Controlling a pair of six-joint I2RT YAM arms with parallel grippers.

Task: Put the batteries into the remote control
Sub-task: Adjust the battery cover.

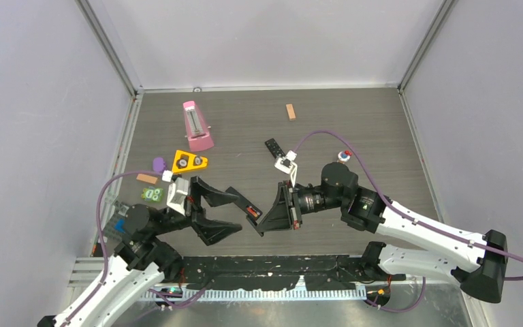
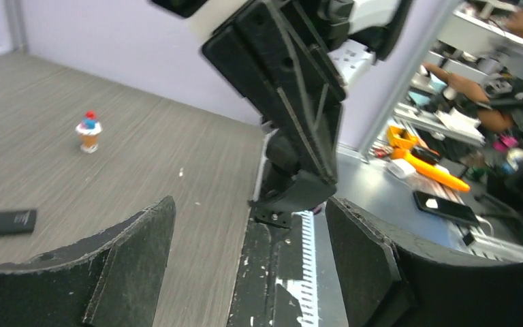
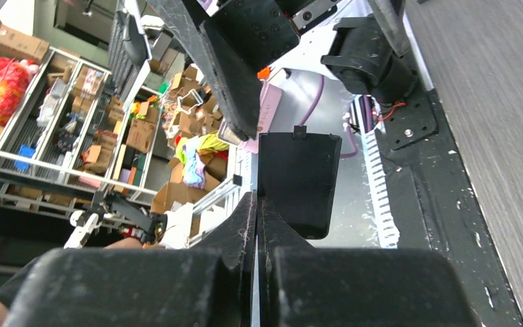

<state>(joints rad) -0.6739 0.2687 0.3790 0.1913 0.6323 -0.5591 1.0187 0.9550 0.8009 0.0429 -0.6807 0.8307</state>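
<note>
3 cameras on 1 table (image 1: 354, 116): 1 overhead, 2 facing each other.
The top camera is looking down from high behind both arm bases, taking in the whole surface. The left wrist camera is peering low between the fingers of the left gripper (image 2: 250, 218) at the right gripper (image 2: 278, 208) close ahead, sharing the ice-cream toy (image 2: 89, 132) with the top view. The right wrist camera is facing back past its black plate (image 3: 298, 180) toward the left gripper.

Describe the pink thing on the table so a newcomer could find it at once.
Take the dark table and look to its far left part. A metronome sits just beyond a yellow triangle. It alone is pink, tapering to one end.
</note>
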